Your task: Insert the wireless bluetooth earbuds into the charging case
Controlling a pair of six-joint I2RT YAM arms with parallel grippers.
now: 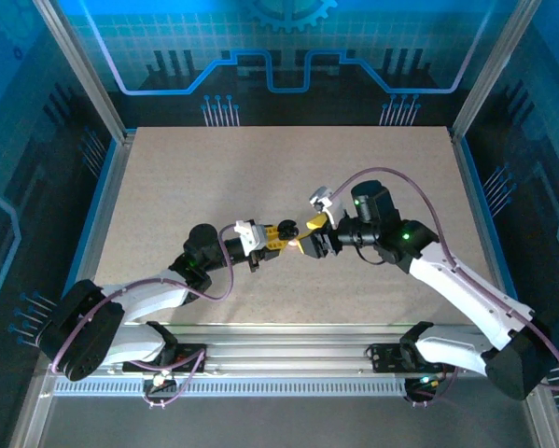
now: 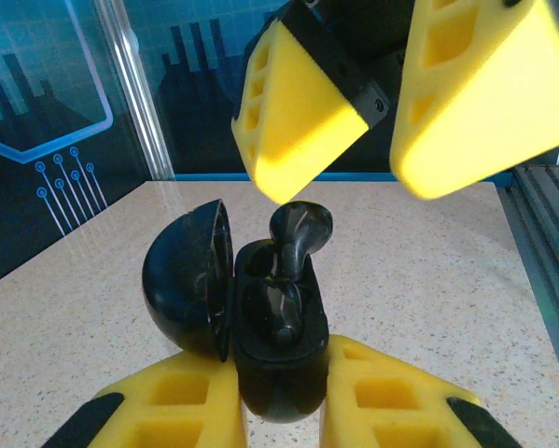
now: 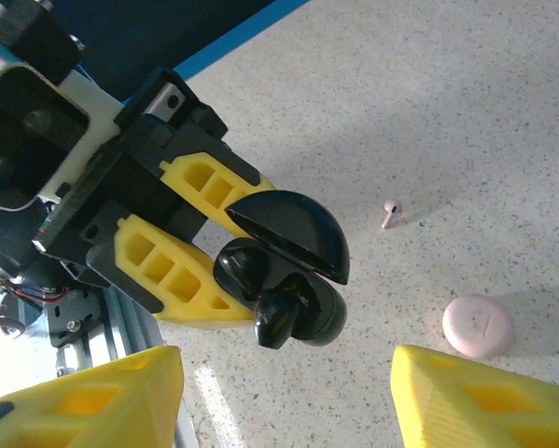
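My left gripper [image 2: 281, 397] is shut on a black charging case [image 2: 279, 369], held off the table with its lid [image 2: 186, 275] swung open to the left. One black earbud [image 2: 279, 313] sits in its well. A second black earbud [image 2: 300, 229] stands half out of the far well, tilted. My right gripper [image 3: 284, 401] is open with nothing between its fingers [image 2: 298, 112], which hover just beyond the raised earbud [image 3: 277, 322]. From above, the left gripper [image 1: 281, 235] and the right gripper [image 1: 309, 238] meet tip to tip mid-table.
A pale pink round case [image 3: 478, 325] lies shut on the speckled table [image 3: 372, 112], beside my right gripper's finger [image 3: 484, 401]. A tiny pale pink earbud [image 3: 389, 213] lies a little farther off. Metal rails run along the table's near edge [image 1: 288, 359].
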